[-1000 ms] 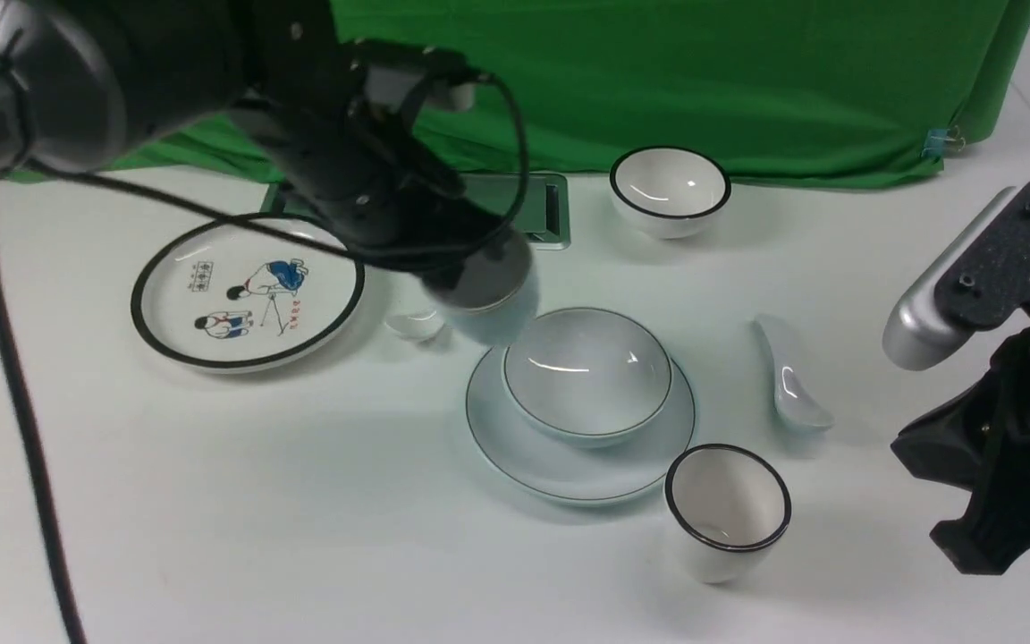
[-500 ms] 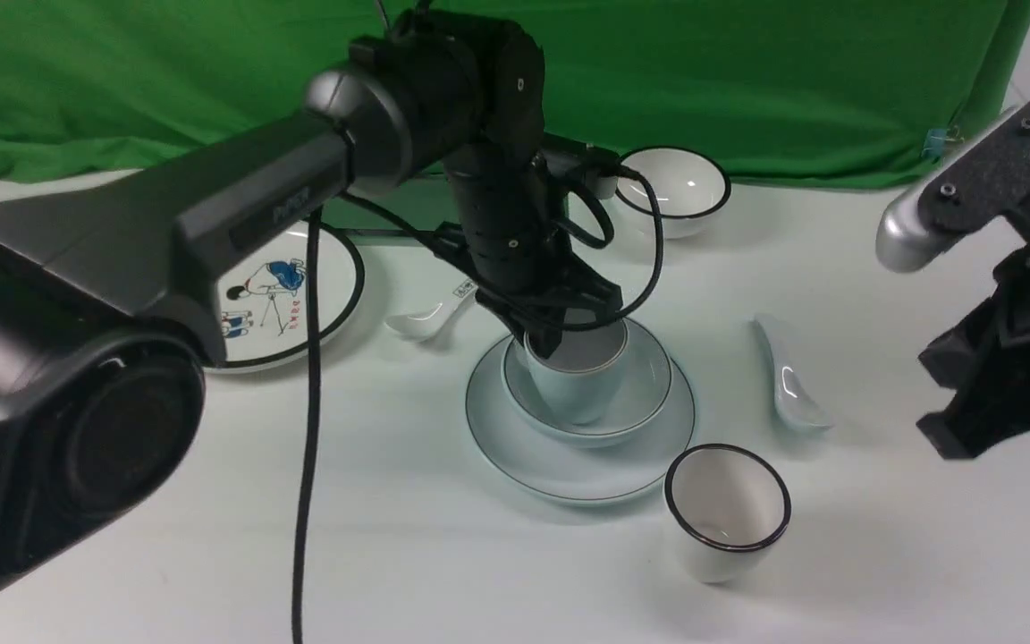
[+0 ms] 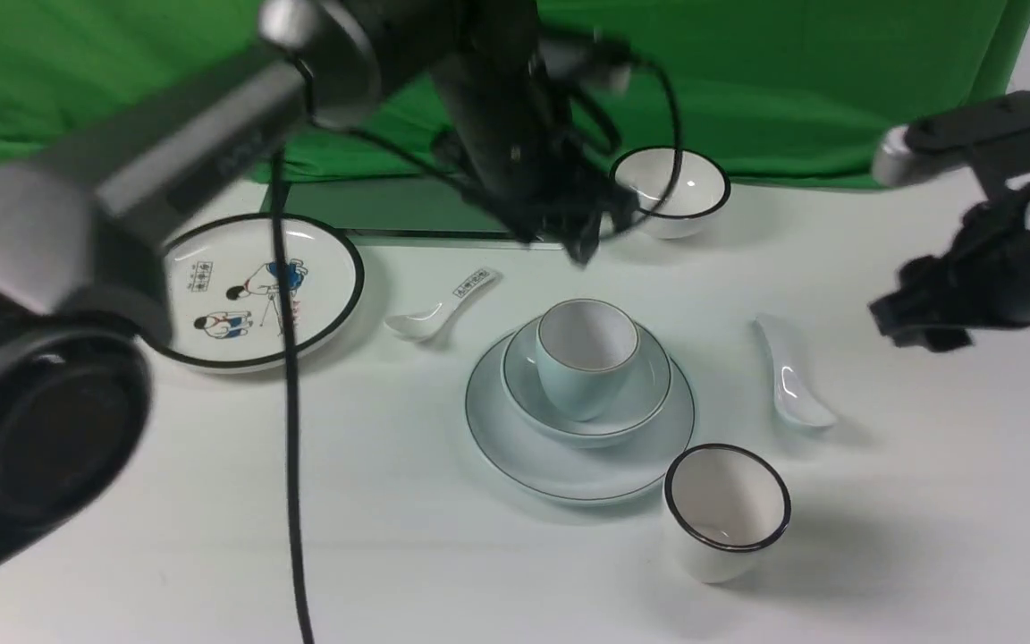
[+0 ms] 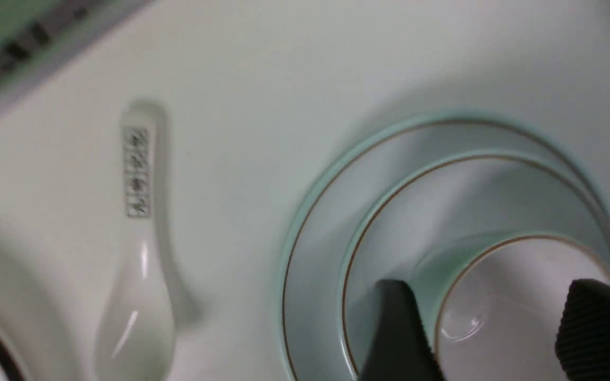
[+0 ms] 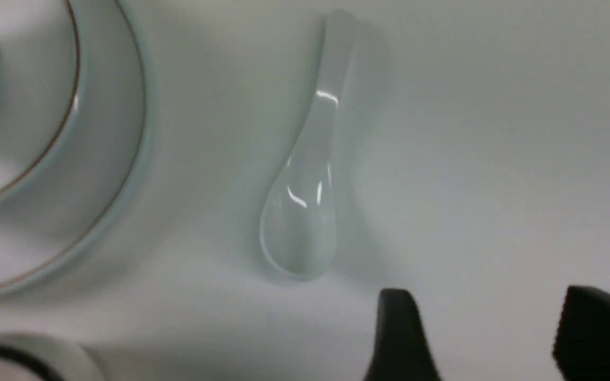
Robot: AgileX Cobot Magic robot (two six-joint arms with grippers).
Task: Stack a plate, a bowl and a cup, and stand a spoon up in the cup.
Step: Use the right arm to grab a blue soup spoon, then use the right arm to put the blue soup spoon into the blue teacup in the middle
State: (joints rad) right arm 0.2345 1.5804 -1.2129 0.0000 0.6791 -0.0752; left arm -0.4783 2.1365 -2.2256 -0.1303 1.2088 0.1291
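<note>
Right gripper (image 5: 495, 338) hangs spread wide, gripping nothing. The plain glossy white ceramic soup spoon (image 5: 305, 201) lies flat on the white table (image 3: 390, 537), just ahead of those fingertips and untouched, scoop end nearer. It's hard, slick and chippable, so I'd pinch the narrow handle firmly. Under the left gripper (image 4: 487, 333), also spread and empty, the small pale blue handleless cup (image 3: 585, 358) sits in the wide shallow bowl (image 3: 654, 394) on the plain round plate (image 3: 506, 438).
</note>
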